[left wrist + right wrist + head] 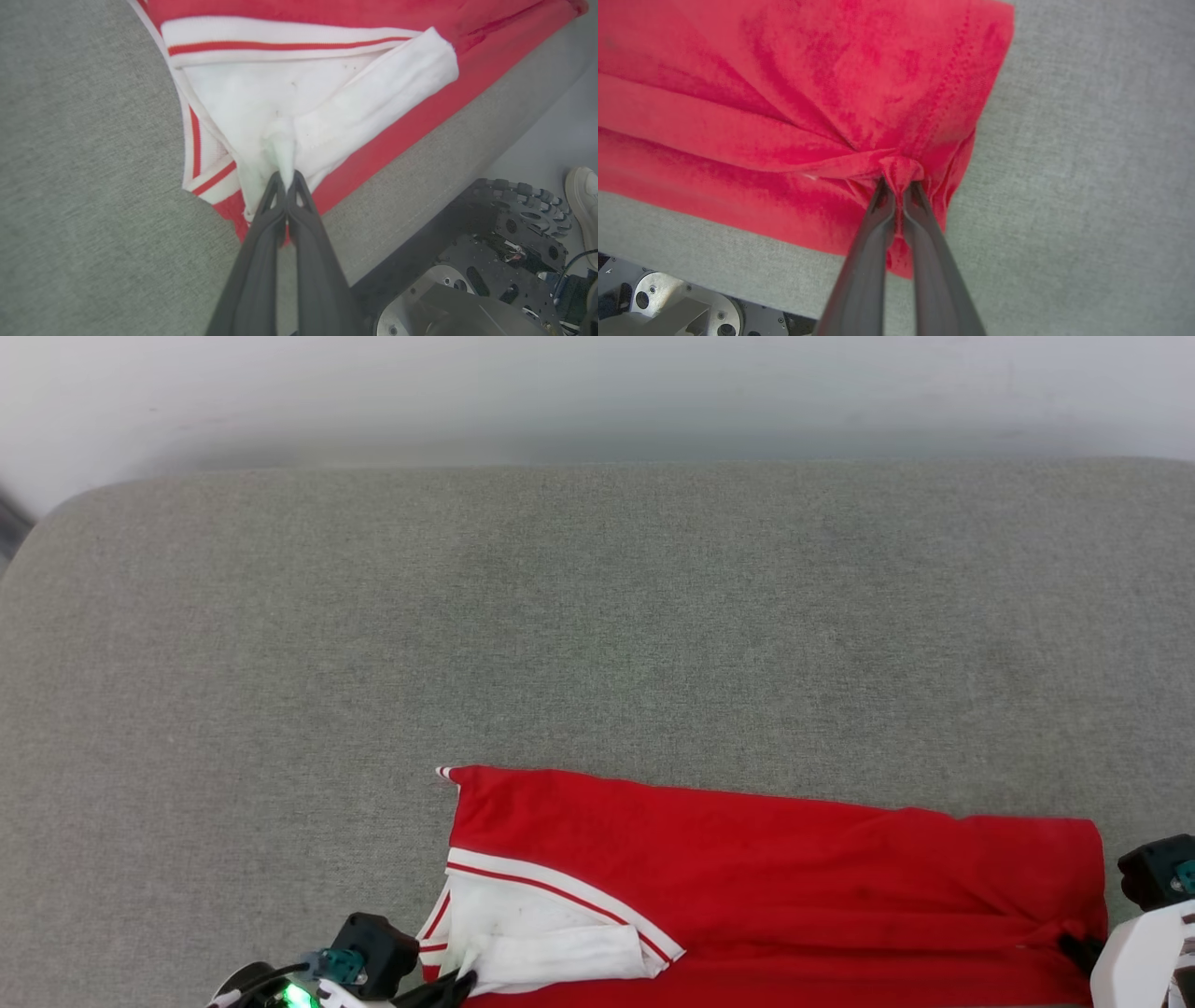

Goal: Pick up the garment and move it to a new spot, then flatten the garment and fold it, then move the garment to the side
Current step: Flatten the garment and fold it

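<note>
The red jersey shirt with short white sleeves (766,887) lies along the near edge of a broad grey woven-fabric surface (597,616). It is folded into a long band that runs from just left of the middle to the right side of the head view, with plain red cloth facing up. Shallow creases run lengthwise through the red cloth.

At the band's left end one white sleeve (261,98) lies folded over on top of the red, bordered by red-and-white striped trim (280,45). A small striped corner pokes out at the far left tip.

The left gripper (286,179) sits at the lower left of the head view. Its two long dark fingers are pressed together on a small raised pinch of the white sleeve cloth.

The right gripper (899,184) is at the band's right end, close to the stitched hem. Its fingers are closed tight around a bunched knot of red cloth, and folds fan out from that point.

Both ends of the shirt rest close to the surface's front edge. In the left wrist view, beyond that edge, the robot's dark wheeled base (467,280) stands on a pale floor (551,135), and a pale shoe (581,186) sits at the right border
</note>
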{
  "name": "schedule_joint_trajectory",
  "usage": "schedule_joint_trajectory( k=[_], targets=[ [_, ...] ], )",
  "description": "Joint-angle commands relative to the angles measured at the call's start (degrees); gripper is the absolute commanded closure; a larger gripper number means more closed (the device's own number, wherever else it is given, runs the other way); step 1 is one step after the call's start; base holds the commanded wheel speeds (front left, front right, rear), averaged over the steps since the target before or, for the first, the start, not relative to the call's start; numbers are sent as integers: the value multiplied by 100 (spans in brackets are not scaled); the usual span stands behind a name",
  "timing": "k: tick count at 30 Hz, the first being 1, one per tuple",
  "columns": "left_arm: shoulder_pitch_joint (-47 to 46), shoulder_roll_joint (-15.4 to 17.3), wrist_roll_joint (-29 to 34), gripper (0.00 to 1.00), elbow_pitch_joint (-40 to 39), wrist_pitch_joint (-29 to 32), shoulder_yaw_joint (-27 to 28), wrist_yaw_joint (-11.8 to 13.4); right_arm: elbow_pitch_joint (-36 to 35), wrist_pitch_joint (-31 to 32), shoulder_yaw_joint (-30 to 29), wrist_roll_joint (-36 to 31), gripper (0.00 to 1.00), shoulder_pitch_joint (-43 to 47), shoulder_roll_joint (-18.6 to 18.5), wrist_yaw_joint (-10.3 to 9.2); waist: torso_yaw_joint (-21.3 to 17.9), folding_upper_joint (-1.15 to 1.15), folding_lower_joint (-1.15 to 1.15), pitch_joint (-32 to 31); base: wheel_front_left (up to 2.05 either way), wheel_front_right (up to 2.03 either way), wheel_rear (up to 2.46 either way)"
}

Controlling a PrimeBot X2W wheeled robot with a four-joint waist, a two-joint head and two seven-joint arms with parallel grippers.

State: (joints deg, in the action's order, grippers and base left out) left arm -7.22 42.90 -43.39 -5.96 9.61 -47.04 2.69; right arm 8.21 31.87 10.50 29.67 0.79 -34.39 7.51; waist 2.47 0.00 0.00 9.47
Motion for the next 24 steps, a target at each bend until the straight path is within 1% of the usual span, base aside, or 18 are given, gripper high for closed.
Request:
schedule_joint_trajectory(
  k=[1, 3, 5, 6, 7, 8, 12, 18, 21, 24],
  targets=[
    [-47, -12, 50, 100, 38, -21, -9, -10, 44, 16, 38, -19, 100, -31, -21, -4, 2, 0, 0, 2, 0, 0, 0],
    [-94, -93, 94, 100, 159, -40, -52, -26, 115, 9, 133, -65, 100, -45, -77, -5, 7, 0, 0, 4, 0, 0, 0],
    [-128, -169, 108, 100, 273, -47, -97, -40, 156, -58, 196, 22, 100, -67, -28, -4, 9, 0, 0, -14, 0, 0, 0],
    [-136, -191, 106, 86, 316, -47, -110, -43, 174, -96, 174, 69, 70, -99, 21, -4, 5, 0, 0, -22, 0, 0, 0],
    [-141, -221, 106, 28, 346, -47, -125, -44, 183, -122, 151, 121, 0, -130, 57, -4, 3, 0, 0, -33, 0, 0, 0],
    [-140, -257, 105, 0, 368, -69, -127, -33, 166, -132, 169, 191, 0, -149, 84, -3, 1, 0, 0, -56, 0, 0, 0],
    [-148, -312, 120, 0, 340, -356, 43, 107, -26, -151, 119, 373, 0, -227, 70, -3, -17, 0, 0, -190, 0, 0, 0],
    [-156, -367, -52, 0, -69, -1023, 576, 355, -453, -110, -491, 677, 0, -328, 241, -3, -22, 0, 0, -301, 0, 0, 0],
    [-43, -459, -144, 0, -150, -1499, 904, 546, -694, -82, -815, 735, 0, -350, 425, -3, -22, 0, 0, -349, 0, 0, 0],
    [104, -607, -220, 0, -183, -2036, 1213, 745, -891, 12, -1104, 628, 0, -283, 618, -3, -15, 0, 0, -391, 0, 0, 0]
  ],
)
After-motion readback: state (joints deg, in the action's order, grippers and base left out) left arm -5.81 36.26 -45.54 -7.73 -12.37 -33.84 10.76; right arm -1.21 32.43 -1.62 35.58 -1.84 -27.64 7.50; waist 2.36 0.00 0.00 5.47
